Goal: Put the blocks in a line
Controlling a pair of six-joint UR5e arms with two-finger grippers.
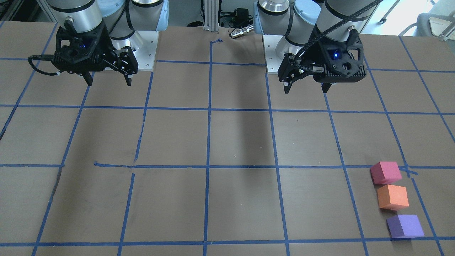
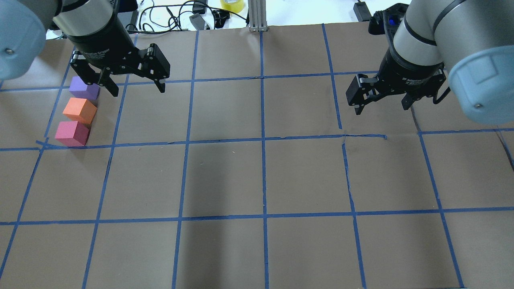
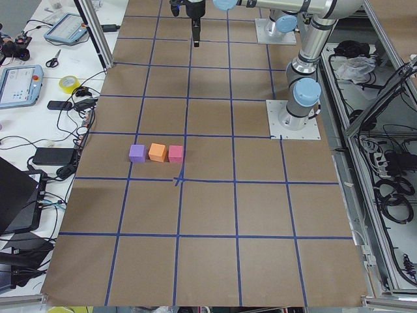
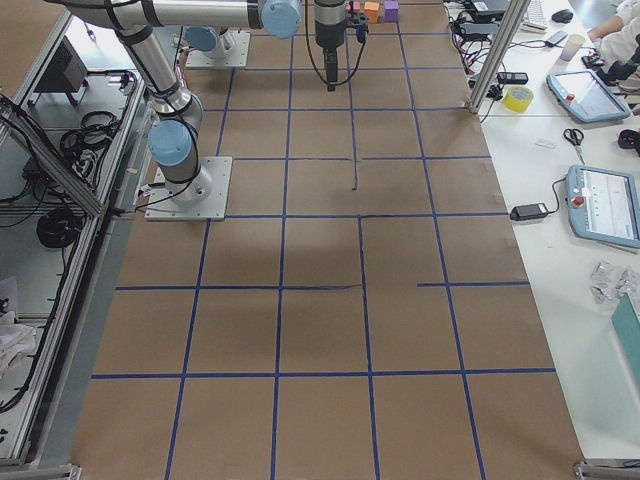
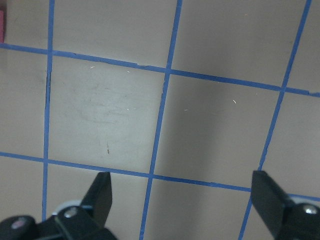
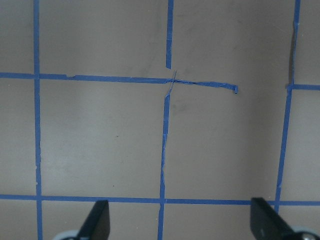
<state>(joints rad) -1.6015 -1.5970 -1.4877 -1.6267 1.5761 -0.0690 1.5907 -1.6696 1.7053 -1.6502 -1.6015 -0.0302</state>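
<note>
Three cubes lie close together in one line near the table's left end: purple [image 2: 83,88], orange [image 2: 79,110], pinkish-red [image 2: 71,133]. The front view shows them too: pinkish-red [image 1: 385,172], orange [image 1: 392,197], purple [image 1: 405,226]. They also show in the exterior left view, with the purple one [image 3: 137,152] farthest from the robot. My left gripper [image 2: 136,89] is open and empty, held above the table just right of the purple cube. My right gripper [image 2: 380,110] is open and empty, far off over the right half. A pink sliver [image 5: 1,25] shows at the left wrist view's edge.
Brown paper with a blue tape grid [image 2: 263,138] covers the table. Cables, a yellow tape roll [image 2: 231,5] and an aluminium post [image 2: 257,16] sit at the far edge. The arms' base plates [image 1: 144,53] stand at the robot's side.
</note>
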